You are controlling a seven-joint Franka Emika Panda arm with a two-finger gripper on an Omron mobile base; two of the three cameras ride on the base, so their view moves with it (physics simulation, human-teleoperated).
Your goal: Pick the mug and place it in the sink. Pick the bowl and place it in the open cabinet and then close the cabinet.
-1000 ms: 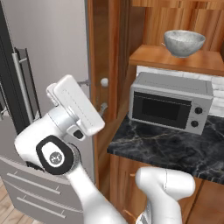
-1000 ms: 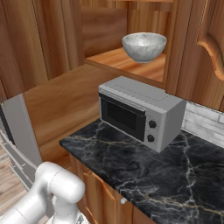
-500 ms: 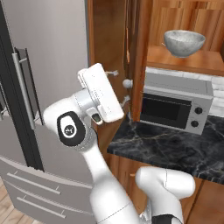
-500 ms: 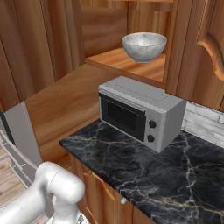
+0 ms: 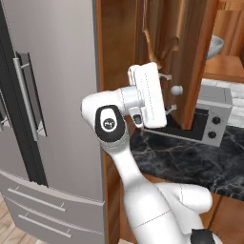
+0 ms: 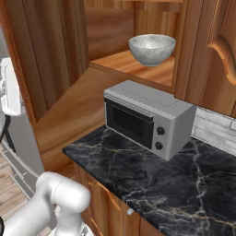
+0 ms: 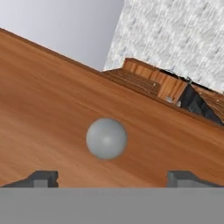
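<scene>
Left base view: one white arm rises from the lower right and bends up to a single end effector [image 5: 170, 93] that points at the edge of the open cabinet [image 5: 190, 57] door. Its jaws stand wide apart and hold nothing. One small grey round knob [image 5: 177, 90] shows just beside the fingertips, against the brown wood. One steel fridge [image 5: 47, 109] with a long vertical handle stands to the left of the arm.

In the hand view the same knob [image 7: 106, 138] sits midway between the two dark fingertips [image 7: 41, 178], in front of a wooden panel; whether they touch it cannot be told.

In the right base view one light grey bowl [image 6: 151, 49] rests upright on the wooden shelf of the cabinet [image 6: 138, 67], directly above one grey microwave [image 6: 150, 117]. The microwave stands on the dark marble worktop [image 6: 184, 184], with two round dials on its front. In the left base view the door hides most of the bowl [image 5: 215, 46], leaving a sliver at the right edge.
</scene>
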